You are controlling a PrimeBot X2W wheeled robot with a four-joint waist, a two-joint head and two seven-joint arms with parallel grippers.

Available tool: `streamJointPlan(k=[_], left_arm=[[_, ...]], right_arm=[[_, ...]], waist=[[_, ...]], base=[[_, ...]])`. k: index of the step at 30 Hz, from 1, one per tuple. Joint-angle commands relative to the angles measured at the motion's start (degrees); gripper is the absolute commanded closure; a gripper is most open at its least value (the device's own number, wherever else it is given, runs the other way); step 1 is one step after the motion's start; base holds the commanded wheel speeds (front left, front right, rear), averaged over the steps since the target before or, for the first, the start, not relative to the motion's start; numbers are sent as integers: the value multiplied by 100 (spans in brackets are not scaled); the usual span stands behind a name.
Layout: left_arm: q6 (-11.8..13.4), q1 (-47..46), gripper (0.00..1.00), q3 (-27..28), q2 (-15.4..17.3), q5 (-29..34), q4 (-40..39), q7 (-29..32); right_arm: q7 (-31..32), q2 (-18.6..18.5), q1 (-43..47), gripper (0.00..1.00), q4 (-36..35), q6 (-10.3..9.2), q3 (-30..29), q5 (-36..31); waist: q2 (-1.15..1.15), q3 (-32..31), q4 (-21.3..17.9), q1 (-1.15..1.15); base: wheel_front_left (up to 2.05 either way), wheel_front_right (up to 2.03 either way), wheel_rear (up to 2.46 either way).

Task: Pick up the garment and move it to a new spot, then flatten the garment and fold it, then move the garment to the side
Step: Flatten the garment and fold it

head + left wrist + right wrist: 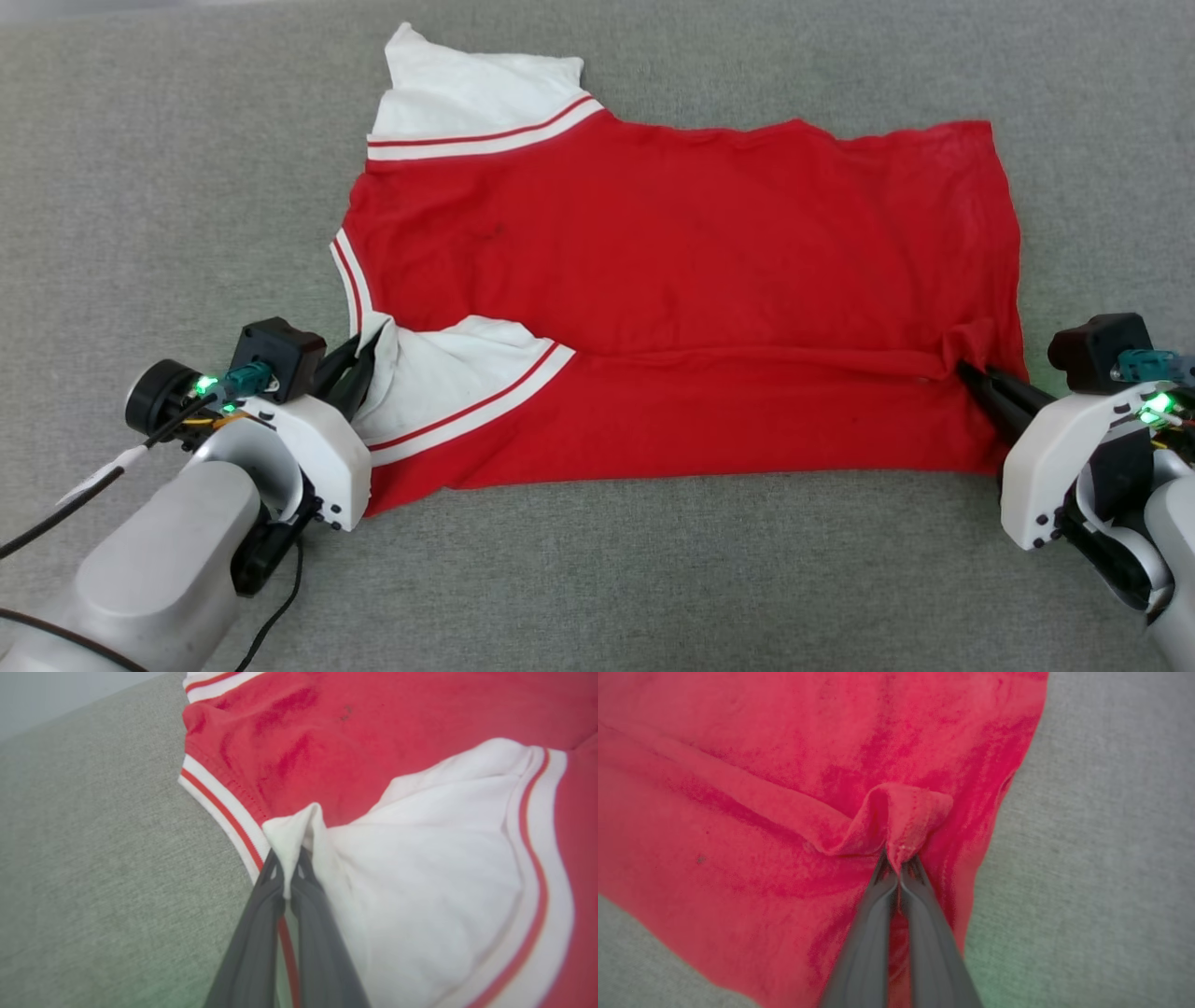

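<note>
Well, the red shirt point(672, 280) lies spread wide on the rough grey cloth point(168, 187). It looks soft and a bit wrinkled, with its near edge folded over in a long strip. The left gripper point(367, 347) is pinched tight on a peak of the white sleeve point(448, 364), by the striped trim point(467, 415). The right gripper point(971, 371) is pinched tight on a little bunched fold at the hem.

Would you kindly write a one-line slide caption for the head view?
Left gripper pinches the white sleeve and right gripper the hem of a red jersey spread on grey fabric.
</note>
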Motion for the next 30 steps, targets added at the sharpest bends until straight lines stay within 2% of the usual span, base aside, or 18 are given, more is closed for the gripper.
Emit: streamJointPlan(k=[1, 2, 3, 4, 11, 17, 24, 27, 30], left_arm=[[-55, 10, 100, -48, -47, 0, 91, -4], [-87, 1, 53, -44, -106, -49, 169, -22], [-96, -33, 0, -25, -133, -58, 224, -69], [-129, -72, 0, -20, -145, -82, 274, -68], [-256, -387, 0, 20, 150, -198, 33, 414], [-359, -749, 0, 46, 625, -579, -670, 1662], [-470, -1058, 0, -90, 1054, -1507, -1392, 3708], [-461, -1045, 0, -211, 1178, -1815, -1547, 4419], [-400, -916, 0, -256, 1164, -2122, -1582, 4800]], right_arm=[[8, 94, 44, 100, 89, -4, 44, 30], [-15, 84, 39, 75, 86, -2, 36, 25], [-28, 54, 50, 11, 72, -2, 49, -2], [-50, 32, 72, 0, 22, -2, 75, 2], [-149, -71, 221, 0, -443, -3, -155, -2], [-19, -92, 326, 0, -788, -3, -355, -98], [123, -7, 377, 0, -947, -3, -444, -157], [188, 31, 353, 0, -979, -3, -401, -139], [243, 68, 281, 0, -970, -3, -347, -116]], waist=[[0, -71, 18, -1], [0, -135, 29, -1], [0, -200, 44, -1], [0, -273, 59, -1], [0, -691, 146, -1], [0, -811, 203, -1], [0, -820, 177, -1], [0, -776, 115, -1], [0, -709, 32, -1]], base=[[0, 0, 0], [0, 0, 0], [0, 0, 0], [0, 0, 0], [0, 0, 0], [0, 0, 0], [0, 0, 0], [0, 0, 0], [0, 0, 0]])
